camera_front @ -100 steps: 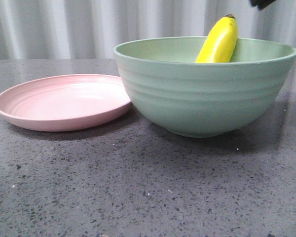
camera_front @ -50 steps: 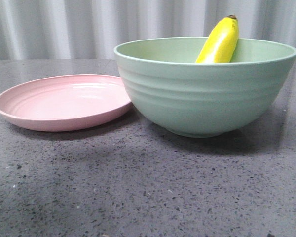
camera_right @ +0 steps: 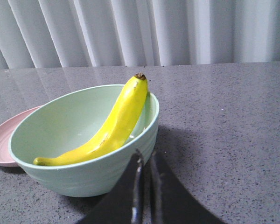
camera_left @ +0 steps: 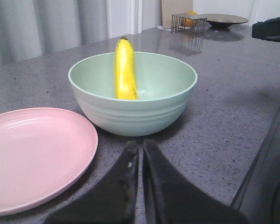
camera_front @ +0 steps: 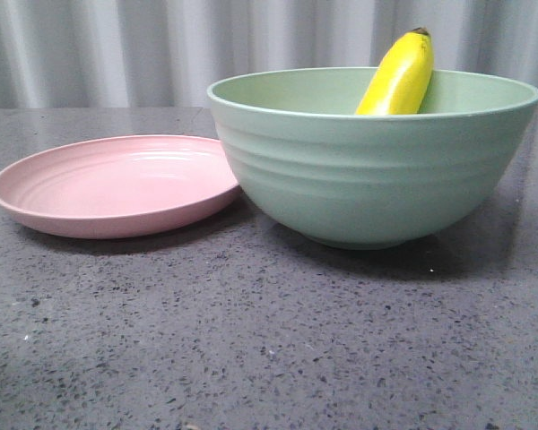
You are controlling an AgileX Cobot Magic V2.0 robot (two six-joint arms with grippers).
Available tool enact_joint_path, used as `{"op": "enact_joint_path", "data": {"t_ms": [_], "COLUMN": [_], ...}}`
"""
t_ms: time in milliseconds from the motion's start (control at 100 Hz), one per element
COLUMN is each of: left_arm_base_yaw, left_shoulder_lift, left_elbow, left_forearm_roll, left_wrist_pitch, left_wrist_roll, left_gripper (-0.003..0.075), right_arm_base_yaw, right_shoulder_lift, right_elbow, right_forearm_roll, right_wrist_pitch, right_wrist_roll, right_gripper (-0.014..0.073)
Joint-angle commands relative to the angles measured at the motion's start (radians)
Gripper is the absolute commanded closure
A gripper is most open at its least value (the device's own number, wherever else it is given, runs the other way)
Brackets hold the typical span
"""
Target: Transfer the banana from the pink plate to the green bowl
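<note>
The right claw [camera_right: 143, 186] hangs with its two fingers pressed together and nothing between them, low over the worktop [camera_front: 251, 340] and just short of the green bowl [camera_front: 368, 170]. The left claw [camera_left: 141, 186] is likewise pinched closed and empty, near the gap between the bowl and the pink plate [camera_front: 117, 184]. The banana [camera_right: 107, 126] already lies inside the bowl: its greenish stem end sits down on the bowl's floor and its long axis climbs the inner wall, so the dark tip leans on the rim and pokes above it. In the right wrist view that rim point is on the far side of the bowl from the right claw; from the left wrist view the banana stands against the far wall. The plate is bare and sits just beside the bowl, its edge tucked under the bowl's flare; whether they touch I cannot tell. By my reading the transfer is done, and any coming move is only a retreat clear of the bowl.
</note>
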Motion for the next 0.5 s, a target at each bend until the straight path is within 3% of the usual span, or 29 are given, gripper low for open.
{"op": "enact_joint_path", "data": {"t_ms": [0, 490], "left_arm_base_yaw": [-0.005, -0.005], "left_shoulder_lift": [-0.039, -0.045], "left_elbow": [-0.002, 0.017], "left_forearm_roll": [-0.014, -0.014], "left_wrist_pitch": [-0.085, -0.078], "left_wrist_roll": [0.000, 0.000], "left_gripper": [0.0741, 0.0741], "right_arm_base_yaw": [-0.004, -0.004], "right_shoulder_lift": [-0.020, -0.026], "right_elbow": [-0.018, -0.018], "right_forearm_roll": [-0.020, -0.020], "right_wrist_pitch": [-0.057, -0.057], "right_wrist_roll": [-0.015, -0.015], "right_gripper": [0.0658, 0.0658]}}
